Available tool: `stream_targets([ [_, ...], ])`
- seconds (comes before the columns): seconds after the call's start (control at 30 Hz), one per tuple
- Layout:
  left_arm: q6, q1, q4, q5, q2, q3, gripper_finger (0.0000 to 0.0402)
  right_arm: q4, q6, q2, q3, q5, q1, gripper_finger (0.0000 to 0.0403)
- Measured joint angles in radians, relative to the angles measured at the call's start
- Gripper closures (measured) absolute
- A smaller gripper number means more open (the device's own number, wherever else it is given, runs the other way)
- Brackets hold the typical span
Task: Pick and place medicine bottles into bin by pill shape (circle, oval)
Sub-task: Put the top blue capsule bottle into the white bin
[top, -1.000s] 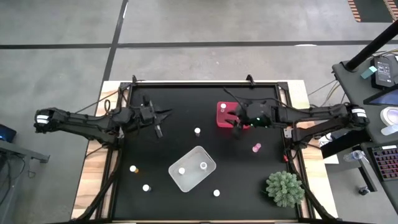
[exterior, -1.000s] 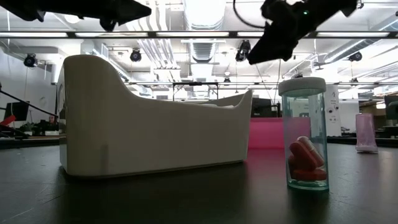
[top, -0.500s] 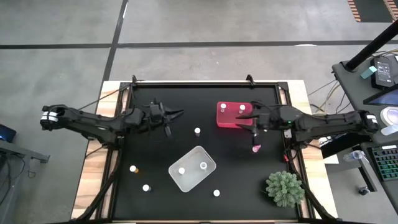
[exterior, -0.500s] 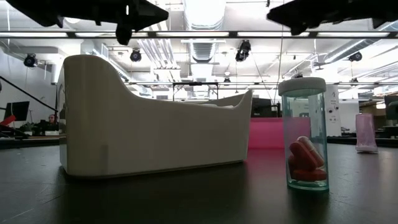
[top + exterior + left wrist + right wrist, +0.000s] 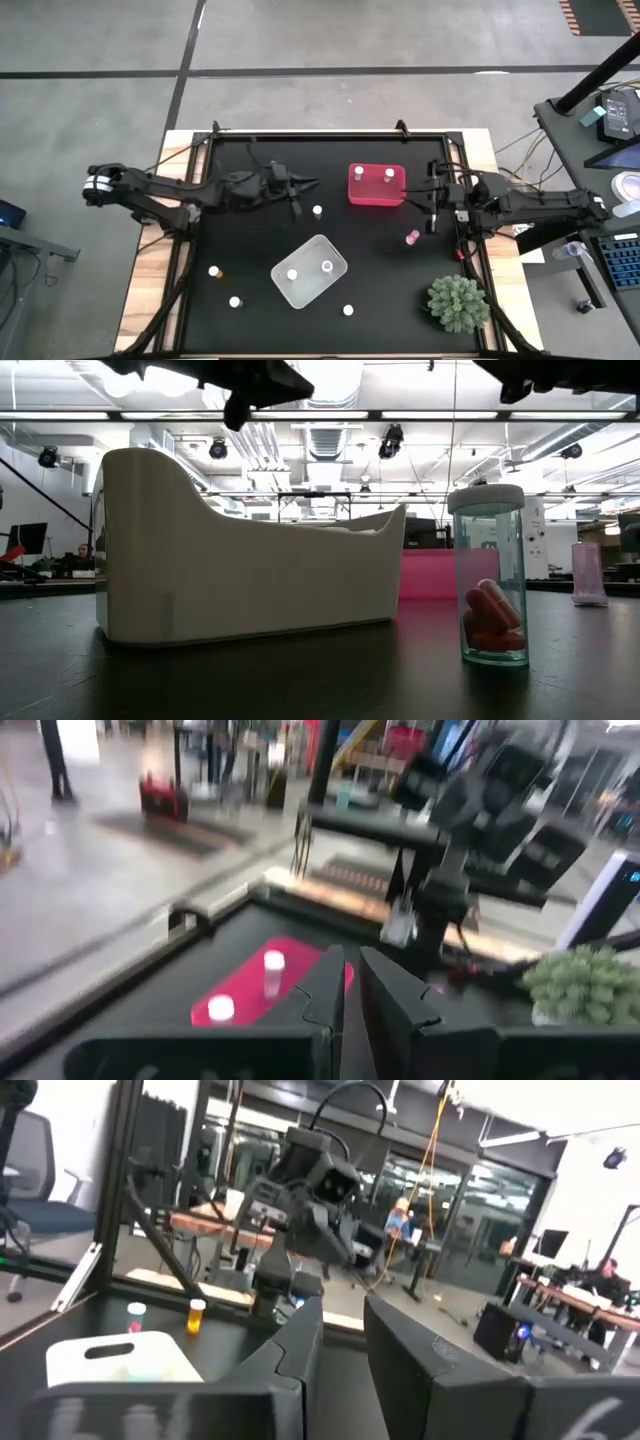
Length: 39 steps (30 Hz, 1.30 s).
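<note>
My left gripper [image 5: 305, 187] is shut and empty, held above the table between its far-left part and the pink tray [image 5: 377, 197]; it also shows in the low view [image 5: 262, 382]. My right gripper [image 5: 431, 206] hangs empty, a little open, right of the pink tray. Two white-capped bottles [image 5: 389, 175] stand in the pink tray, and two [image 5: 327, 266] in the white tray [image 5: 308, 290]. Loose bottles stand upright on the black mat: a white one [image 5: 317, 211], a pink one [image 5: 412, 238], an orange one [image 5: 215, 271], and two more [image 5: 349, 310] near the front edge.
A spiky green plant [image 5: 458, 302] stands at the table's near right corner. In the low view a clear bottle with red oval pills [image 5: 490, 585] stands close to the camera, in front of the white tray [image 5: 240, 560]. A black frame rims the mat.
My right gripper has drawn back from over the pink tray toward the table's right edge; a second bottle now shows in that tray. My left gripper has gone toward the table's right, nearer the pink tray.
</note>
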Motion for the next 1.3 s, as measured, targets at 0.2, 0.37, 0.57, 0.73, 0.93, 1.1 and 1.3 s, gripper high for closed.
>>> stream_targets([
  [0.2, -0.12, 0.0, -0.357, 0.001, 0.097, 0.201, 0.0385, -0.028, 0.005, -0.052, -0.003, 0.0, 0.001, 0.0339],
  [0.37, -0.213, 0.0, -0.636, 0.004, 0.193, 0.368, 0.0385, -0.027, -0.003, -0.063, -0.002, 0.001, 0.001, 0.0339],
  [0.57, -0.265, 0.009, -0.914, 0.059, 0.309, 0.532, 0.0385, -0.028, -0.02, -0.062, 0.0, 0.0, 0.001, 0.0339],
  [0.73, -0.152, 0.032, -1.006, 0.147, 0.379, 0.582, 0.0385, -0.026, -0.029, -0.062, 0.0, 0.0, 0.001, 0.0339],
  [0.93, 0.107, 0.079, -1.033, 0.282, 0.431, 0.578, 0.0385, -0.026, -0.032, -0.062, 0.0, 0.001, 0.001, 0.0339],
  [1.1, 0.16, 0.121, -1.033, 0.301, 0.474, 0.578, 0.0385, -0.026, -0.041, -0.062, 0.0, 0.001, 0.001, 0.0339],
  [1.3, 0.187, 0.145, -1.036, 0.372, 0.513, 0.575, 0.0373, -0.029, -0.046, -0.061, 0.0, 0.001, 0.001, 0.0339],
])
